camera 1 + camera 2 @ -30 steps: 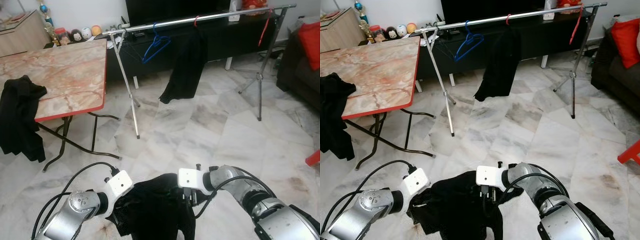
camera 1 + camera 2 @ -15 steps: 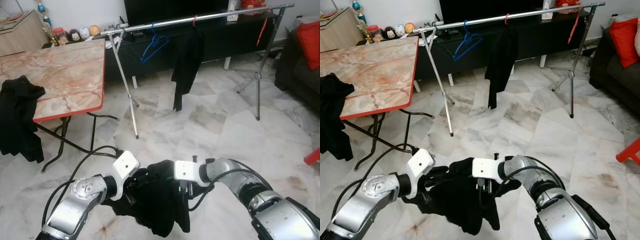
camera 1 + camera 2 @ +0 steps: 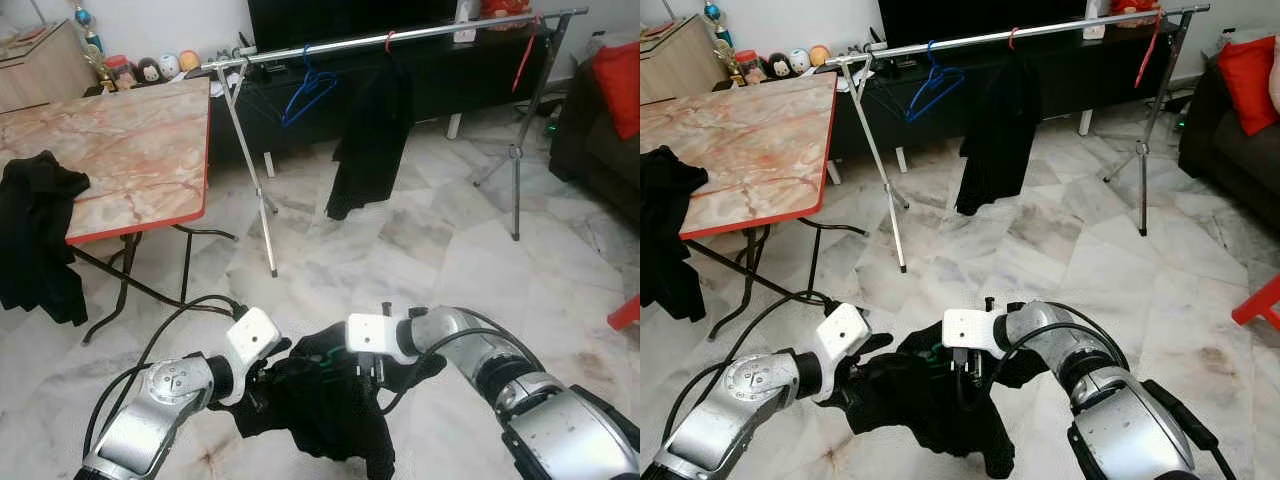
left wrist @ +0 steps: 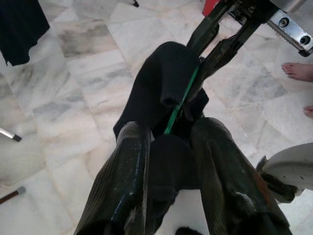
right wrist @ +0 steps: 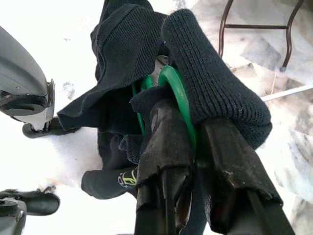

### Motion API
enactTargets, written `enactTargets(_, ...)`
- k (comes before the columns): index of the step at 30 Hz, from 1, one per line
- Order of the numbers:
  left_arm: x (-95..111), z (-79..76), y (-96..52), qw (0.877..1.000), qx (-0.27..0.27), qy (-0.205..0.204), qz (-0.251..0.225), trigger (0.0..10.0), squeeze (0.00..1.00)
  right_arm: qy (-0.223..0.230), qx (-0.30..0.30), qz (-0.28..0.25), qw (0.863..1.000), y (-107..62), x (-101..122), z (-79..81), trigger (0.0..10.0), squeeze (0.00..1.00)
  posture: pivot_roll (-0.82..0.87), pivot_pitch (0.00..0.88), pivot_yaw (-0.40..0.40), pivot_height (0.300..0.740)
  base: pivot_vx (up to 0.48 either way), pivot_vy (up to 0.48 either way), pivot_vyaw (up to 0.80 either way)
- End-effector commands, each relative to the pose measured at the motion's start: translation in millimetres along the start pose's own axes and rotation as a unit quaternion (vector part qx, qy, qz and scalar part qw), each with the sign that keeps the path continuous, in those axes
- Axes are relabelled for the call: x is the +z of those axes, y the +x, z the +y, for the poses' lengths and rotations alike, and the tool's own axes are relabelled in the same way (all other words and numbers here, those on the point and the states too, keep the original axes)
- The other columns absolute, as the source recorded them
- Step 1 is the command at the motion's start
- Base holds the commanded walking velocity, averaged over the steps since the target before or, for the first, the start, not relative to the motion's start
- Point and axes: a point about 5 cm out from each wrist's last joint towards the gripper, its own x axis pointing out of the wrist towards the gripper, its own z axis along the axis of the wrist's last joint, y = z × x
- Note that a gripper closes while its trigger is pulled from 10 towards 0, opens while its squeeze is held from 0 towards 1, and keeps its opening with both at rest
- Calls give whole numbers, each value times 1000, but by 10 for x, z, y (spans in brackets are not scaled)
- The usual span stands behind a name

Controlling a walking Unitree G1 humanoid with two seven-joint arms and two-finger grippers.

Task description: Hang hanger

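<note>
A black garment (image 3: 330,410) on a green hanger (image 5: 176,90) hangs low in front of me, held by my right gripper. My left gripper (image 3: 268,375) is open at a fold of the black cloth (image 4: 168,161), with the green hanger (image 4: 182,100) running just beyond its fingers. On the garment's right side my right gripper (image 3: 372,368) is shut on the green hanger's curved part, cloth bunched around its fingers (image 5: 164,137). The metal clothes rail (image 3: 400,38) stands across the room. It carries a blue hanger (image 3: 308,92), a hung black garment (image 3: 372,140) and a red hanger (image 3: 527,50).
A marble-topped folding table (image 3: 130,150) with a red edge stands at the left, black clothing (image 3: 35,235) draped over its corner. A dark sofa with a red cushion (image 3: 618,75) is at the right. A person's bare foot (image 4: 298,71) is on the marble floor nearby.
Both grippers rose with the garment. The left gripper opened at the cloth. The black garment on the rail has swung.
</note>
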Motion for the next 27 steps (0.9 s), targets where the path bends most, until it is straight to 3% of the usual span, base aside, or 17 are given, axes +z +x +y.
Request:
enactTargets(1, -29, -6, -34, 1000, -11, -6, 5, 10000, 0, -29, -10, -30, 999, -29, 169, -135, 0, 0, -58, 0, 105, 740, 0, 0, 0)
enactTargets(4, -37, -70, -22, 999, -30, -15, 2, 10000, 0, -40, 4, -39, 998, -62, 208, -163, 0, 0, -59, 0, 104, 740, 0, 0, 0)
enactTargets(5, -49, -74, -6, 999, -30, -22, -1, 10000, 1000, -48, 10, -46, 998, -84, 237, -186, 0, 0, -61, 0, 104, 740, 0, 0, 0)
enactTargets(14, -145, -65, -2, 999, -25, -10, 17, 10000, 1000, -70, 22, -58, 996, -144, 289, -234, 0, 0, -65, 0, 104, 740, 0, 0, 0)
enactTargets(15, -169, -68, -3, 999, -26, -1, 25, 10000, 616, -83, 24, -67, 994, -182, 344, -283, 0, 0, -70, 0, 104, 740, 0, 0, 0)
enactTargets(16, -169, -68, -3, 999, -26, -1, 25, 10000, 616, -83, 24, -67, 994, -182, 344, -283, 0, 0, -70, 0, 104, 740, 0, 0, 0)
enactTargets(17, -204, -71, 2, 999, -27, 8, 35, 10000, 0, -104, 27, -81, 991, -239, 434, -356, 0, 0, -72, 0, 103, 740, 0, 0, 0)
enactTargets(27, -258, -9, 74, 999, 5, 4, 37, 10000, 0, -133, 29, -126, 983, -313, 671, -474, 0, 0, -80, 0, 100, 740, 0, 0, 0)
